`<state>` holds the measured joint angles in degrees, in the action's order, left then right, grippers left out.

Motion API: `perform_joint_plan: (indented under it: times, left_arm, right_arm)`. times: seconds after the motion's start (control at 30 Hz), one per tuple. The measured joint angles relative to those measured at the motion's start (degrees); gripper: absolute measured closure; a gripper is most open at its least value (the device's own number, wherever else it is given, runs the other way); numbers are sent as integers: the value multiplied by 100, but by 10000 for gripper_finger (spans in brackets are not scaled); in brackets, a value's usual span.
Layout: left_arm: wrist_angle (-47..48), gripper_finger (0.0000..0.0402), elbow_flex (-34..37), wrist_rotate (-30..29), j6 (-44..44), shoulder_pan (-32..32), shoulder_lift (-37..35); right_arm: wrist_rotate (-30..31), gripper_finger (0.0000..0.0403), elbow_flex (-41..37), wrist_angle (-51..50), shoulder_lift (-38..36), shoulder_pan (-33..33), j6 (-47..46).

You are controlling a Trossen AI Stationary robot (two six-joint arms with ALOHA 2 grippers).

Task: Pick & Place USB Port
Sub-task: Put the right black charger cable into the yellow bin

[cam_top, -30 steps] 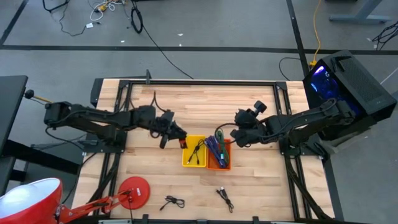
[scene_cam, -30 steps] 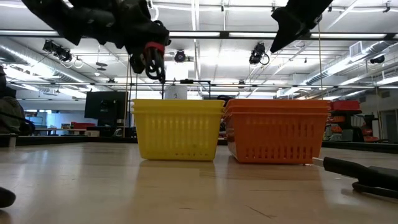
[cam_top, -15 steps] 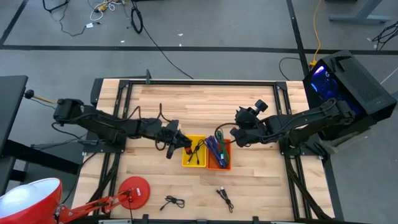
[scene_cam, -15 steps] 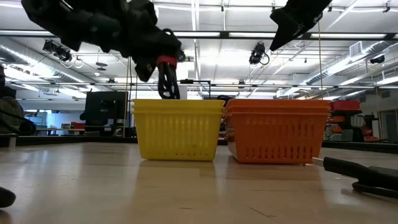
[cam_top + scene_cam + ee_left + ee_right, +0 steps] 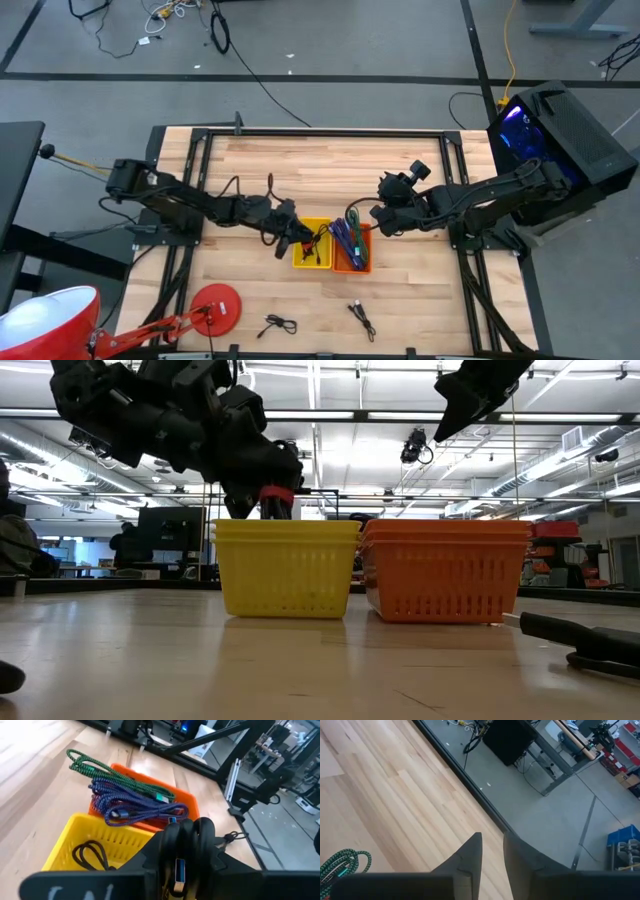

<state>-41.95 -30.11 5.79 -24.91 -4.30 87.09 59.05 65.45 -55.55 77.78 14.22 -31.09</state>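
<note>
My left gripper (image 5: 298, 240) is shut on a coiled black USB cable (image 5: 192, 837) with a red band (image 5: 277, 494). It hangs over the left rim of the yellow basket (image 5: 312, 246), which holds another black cable (image 5: 90, 854). The orange basket (image 5: 352, 250) beside it holds blue and green braided cables (image 5: 130, 802). My right gripper (image 5: 381, 217) hovers above the table just right of the orange basket, empty, with a narrow gap between its fingers (image 5: 492, 852). My left gripper pinches the bundled loops of the black cable (image 5: 186, 845) between its two fingers, coming slanting down from the table's left. The USB plug with a blue insert (image 5: 179, 870) lies between the fingers. The bundle is partly below the yellow basket's rim (image 5: 285, 525).
Two loose black cables (image 5: 277, 325) (image 5: 362, 320) lie near the table's front edge; one shows at the right in the low view (image 5: 585, 640). A red round lamp base (image 5: 215, 306) stands at the front left. Bare wood lies behind the baskets.
My left gripper has carried the black cable toward the table's right edge and downward, from left of the yellow basket to over its left rim. The cable stays held, its loops now dipped into the basket. My right arm has kept still.
</note>
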Motion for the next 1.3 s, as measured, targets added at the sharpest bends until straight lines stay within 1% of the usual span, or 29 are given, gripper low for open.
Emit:
perform_joint_plan:
  times: [0.47, 0.57, 0.63, 0.8, 0.9, 1.0, 1.3]
  left_arm:
    - [26, 336, -2, -72, -195, 138, 374]
    - [42, 336, -2, -248, -246, 135, 372]
    - [53, 318, -2, -340, -301, 134, 367]
    - [79, 236, -2, -490, -262, 147, 367]
    - [80, 212, -2, -512, -251, 200, 367]
    - [78, 206, -2, -517, -242, 272, 367]
    - [-16, 214, -2, -437, 25, 599, 363]
  right_arm:
    - [2, 323, 0, 2, 0, 0, 2]
    - [1, 323, 0, 2, 2, 0, 2]
    - [0, 323, 0, 2, 1, 0, 2]
    - [2, 323, 0, 2, 2, 0, 2]
    - [0, 323, 0, 2, 2, 0, 2]
    - [-5, 323, 0, 2, 2, 0, 2]
    - [-45, 323, -24, 44, 2, -2, -149]
